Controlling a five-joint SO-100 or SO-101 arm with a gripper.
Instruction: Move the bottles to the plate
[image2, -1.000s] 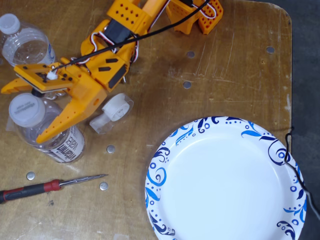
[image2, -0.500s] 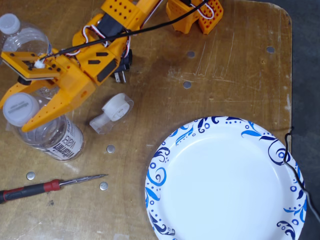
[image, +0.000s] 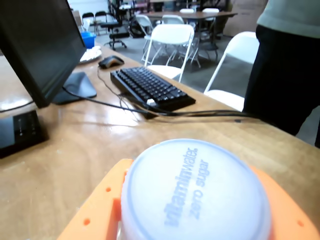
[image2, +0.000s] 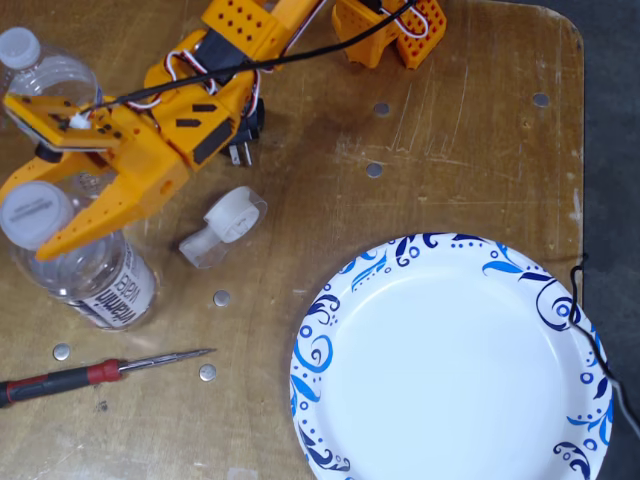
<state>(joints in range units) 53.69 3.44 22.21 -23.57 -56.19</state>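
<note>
In the fixed view my orange gripper (image2: 30, 220) is shut around the neck of the bottle with the black-lettered label (image2: 100, 275), its fingers (image2: 110, 208) on either side of the white cap (image2: 35, 210). This bottle stands at the view's left edge, slightly tilted. The wrist view looks down on that cap (image: 192, 192), printed "vitaminwater zero sugar", with orange jaws on both sides. A second clear bottle (image2: 45, 72) stands at the top left, partly behind the arm. The white plate (image2: 450, 370) with blue swirls lies at the lower right with nothing on it.
A clear tape dispenser (image2: 222, 225) lies between the gripper and the plate. A red-handled screwdriver (image2: 90, 373) lies at the lower left. Small metal discs (image2: 221, 297) dot the wood. A black cable (image2: 578, 290) crosses the plate's right rim.
The gripper has shifted left and closed onto the labelled bottle's neck. The bottle has moved left with it, its base swinging toward the view's left edge.
</note>
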